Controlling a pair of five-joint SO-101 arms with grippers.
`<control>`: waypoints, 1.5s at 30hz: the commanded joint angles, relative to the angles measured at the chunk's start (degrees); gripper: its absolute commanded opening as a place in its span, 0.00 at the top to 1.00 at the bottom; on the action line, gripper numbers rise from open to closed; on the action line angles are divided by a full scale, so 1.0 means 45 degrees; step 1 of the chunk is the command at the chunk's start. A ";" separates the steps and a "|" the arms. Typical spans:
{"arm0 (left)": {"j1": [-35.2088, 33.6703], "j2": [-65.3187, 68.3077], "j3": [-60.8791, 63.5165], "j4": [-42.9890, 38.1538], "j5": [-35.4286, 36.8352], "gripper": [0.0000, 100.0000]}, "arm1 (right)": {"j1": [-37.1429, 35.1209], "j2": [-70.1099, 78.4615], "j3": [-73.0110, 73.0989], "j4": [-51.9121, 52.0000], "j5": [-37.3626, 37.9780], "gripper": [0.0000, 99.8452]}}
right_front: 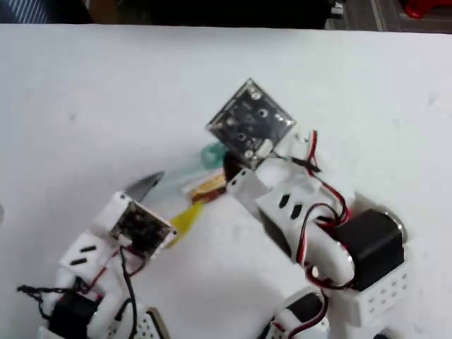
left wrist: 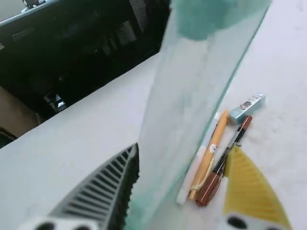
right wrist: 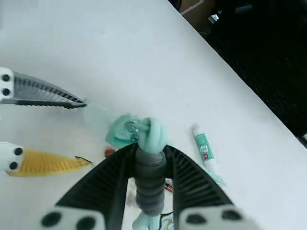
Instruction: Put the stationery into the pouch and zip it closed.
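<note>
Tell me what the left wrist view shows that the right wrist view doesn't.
Left wrist alone: the orange pen and brown pen lying full-length beside the pouch. Right wrist alone: the small teal tube, and the right gripper clamped on the pouch's bunched teal end. Both: the pouch and the left gripper, its grey and yellow fingers spread apart.
</note>
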 commanded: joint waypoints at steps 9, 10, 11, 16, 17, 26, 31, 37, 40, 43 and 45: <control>-0.1123 -0.0029 -0.0801 -0.0821 0.0254 0.70 | -0.1123 0.1670 -0.2286 0.0654 -0.0020 0.98; -0.1182 -0.0029 -0.0840 -0.0821 0.0254 0.70 | -0.1123 0.1631 -0.2227 0.0654 -0.0020 0.98; -0.1182 -0.0029 -0.0918 -0.0821 0.0254 0.70 | -0.1123 0.1612 -0.2227 0.0654 -0.0020 0.98; -0.0908 -0.0029 -0.0996 -0.1211 0.0234 0.70 | -0.1143 0.1612 -0.2227 0.0694 -0.0059 0.98; -0.0635 -0.0029 -0.0977 -0.1348 0.0234 0.70 | -0.1241 0.1612 -0.2227 0.0694 -0.0039 0.98; 0.1182 -0.0010 -0.0860 -0.1621 0.0332 0.70 | -0.2413 0.1612 -0.2227 0.0694 0.0000 0.98; 0.1260 -0.0010 -0.0176 -0.1700 0.0352 0.70 | -0.2452 0.1573 -0.2227 0.0694 0.0000 0.98; -0.0088 -0.0029 0.0137 -0.2286 0.1250 0.70 | -0.2452 0.0264 -0.2032 0.0694 0.0000 0.98; 0.0264 -0.0029 0.0156 -0.2286 0.1426 0.70 | -0.2452 -0.0029 -0.1211 0.0674 0.0000 0.98; 0.1241 -0.0029 0.0234 -0.2247 0.1485 0.70 | -0.2452 -0.0049 -0.0527 0.0654 0.0000 0.98; 0.1788 -0.0029 0.0254 -0.2168 0.1446 0.71 | -0.2452 -0.0049 -0.0508 0.0654 0.0000 0.98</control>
